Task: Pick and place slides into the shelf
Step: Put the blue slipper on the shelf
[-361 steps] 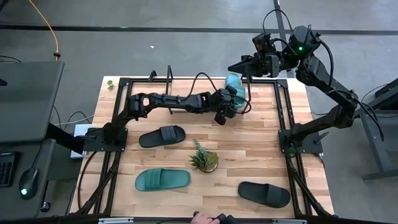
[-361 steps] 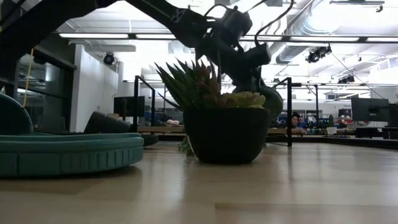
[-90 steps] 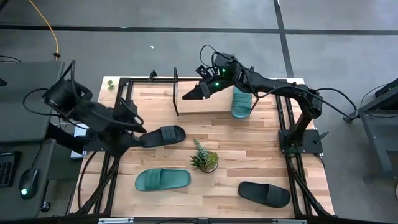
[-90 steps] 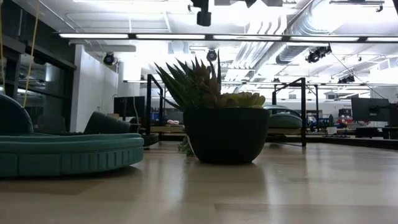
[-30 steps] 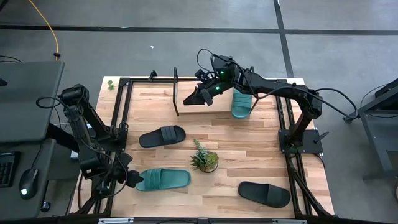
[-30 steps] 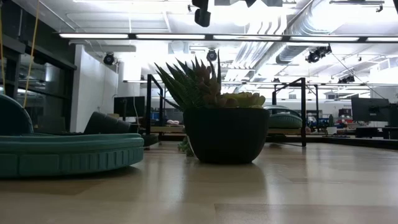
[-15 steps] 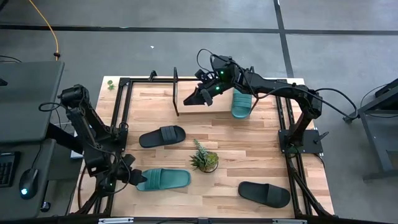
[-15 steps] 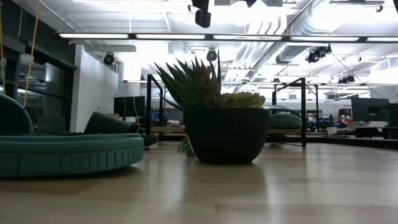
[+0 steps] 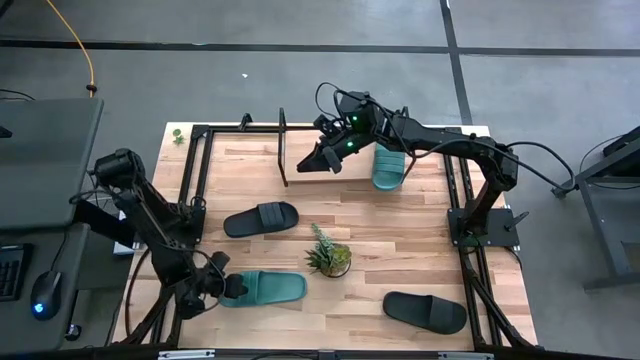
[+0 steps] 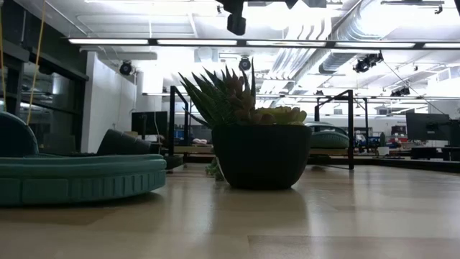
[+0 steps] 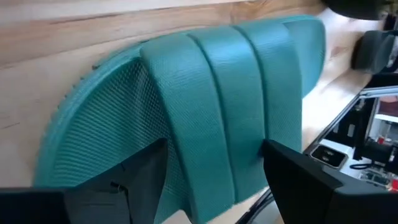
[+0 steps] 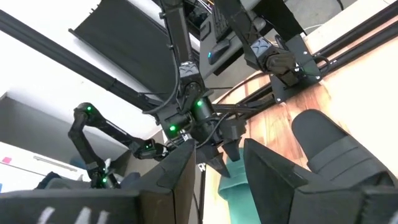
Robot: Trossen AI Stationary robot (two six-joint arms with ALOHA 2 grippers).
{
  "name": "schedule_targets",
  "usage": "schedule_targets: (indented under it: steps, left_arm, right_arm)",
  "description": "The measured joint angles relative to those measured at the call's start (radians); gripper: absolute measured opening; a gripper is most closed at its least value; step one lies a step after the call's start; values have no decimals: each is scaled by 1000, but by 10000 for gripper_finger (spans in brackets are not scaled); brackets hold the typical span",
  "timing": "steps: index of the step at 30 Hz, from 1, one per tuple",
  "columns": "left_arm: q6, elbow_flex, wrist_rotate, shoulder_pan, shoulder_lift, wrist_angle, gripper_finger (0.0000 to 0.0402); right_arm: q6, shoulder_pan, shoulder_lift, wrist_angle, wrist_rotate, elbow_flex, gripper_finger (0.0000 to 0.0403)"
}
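Shelf at the far edge has one teal slide; my right gripper waits there, fingers parted, empty. Left gripper, jaws wide, straddles the near teal slide: I'd centre, then close.

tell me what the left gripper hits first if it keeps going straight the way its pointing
Most likely the strap of the teal slide: the left gripper is open, a finger on each side of that strap, nothing between them. Depth is hard to judge.

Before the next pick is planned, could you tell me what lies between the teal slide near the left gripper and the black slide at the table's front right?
In the high view, the potted plant stands roughly between the teal slide and the black slide, slightly behind their line; otherwise bare tabletop.
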Motion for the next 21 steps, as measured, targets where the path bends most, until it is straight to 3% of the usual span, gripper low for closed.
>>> schedule_targets:
  steps: [12,21]
  left_arm:
    - [8,0,-89,-3,53,91,240]
    - [8,0,-98,-3,53,78,154]
  right_arm:
    - [-39,0,0,-27,4,0,128]
    - [-39,0,0,-28,5,0,128]
